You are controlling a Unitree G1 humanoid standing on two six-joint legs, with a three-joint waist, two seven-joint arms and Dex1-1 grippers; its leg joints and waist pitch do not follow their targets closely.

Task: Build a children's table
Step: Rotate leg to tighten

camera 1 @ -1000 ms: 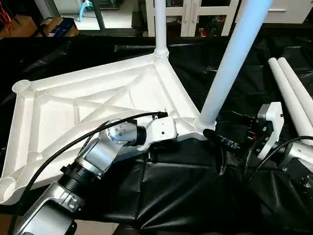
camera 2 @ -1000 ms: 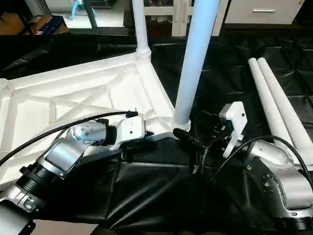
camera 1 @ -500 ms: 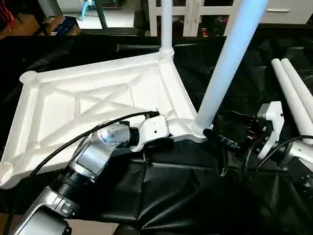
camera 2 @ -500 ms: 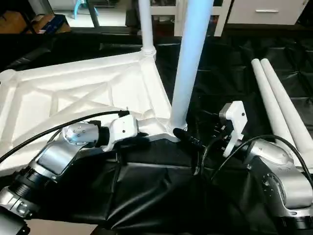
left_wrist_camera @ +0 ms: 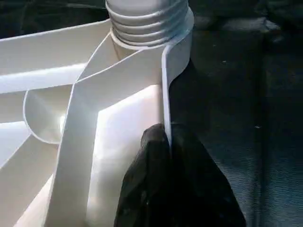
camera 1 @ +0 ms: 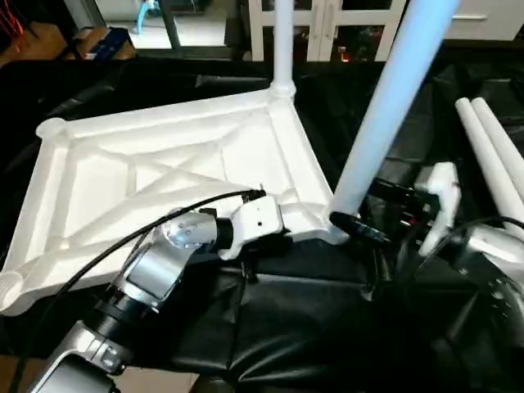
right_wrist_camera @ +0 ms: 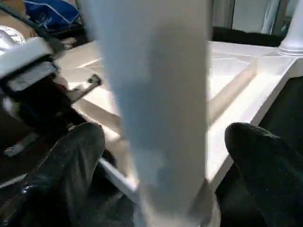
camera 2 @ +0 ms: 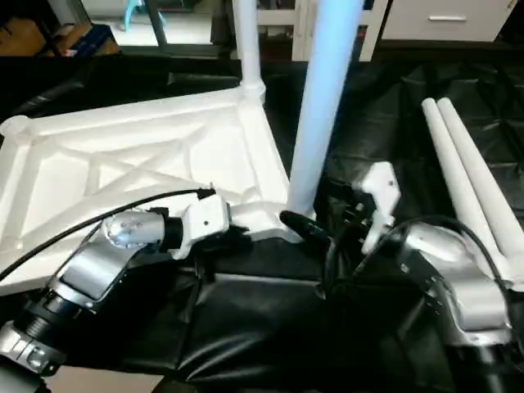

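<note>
The children's table top (camera 1: 164, 172) lies upside down on black sheeting, X-ribs up. One white leg (camera 1: 385, 106) stands in its near right corner socket (left_wrist_camera: 147, 19), and another leg (camera 1: 283, 41) stands in the far corner. Two loose legs (camera 1: 491, 147) lie side by side at the right. My left gripper (left_wrist_camera: 168, 137) is shut on the top's rim, just short of the near right socket. My right gripper (right_wrist_camera: 165, 142) is open, with one black finger (right_wrist_camera: 61, 165) on each side of the near leg's base.
Black sheeting (camera 1: 311, 327) covers the work surface. White cabinets (camera 2: 426, 16) and a blue box (camera 1: 106, 41) stand behind it. A black cable (camera 1: 123, 241) loops over my left forearm, and more cables (camera 2: 352, 246) hang by my right wrist.
My left gripper's fingers have closed onto the rim. My right wrist has moved in closer to the near leg. The camera has shifted a little.
</note>
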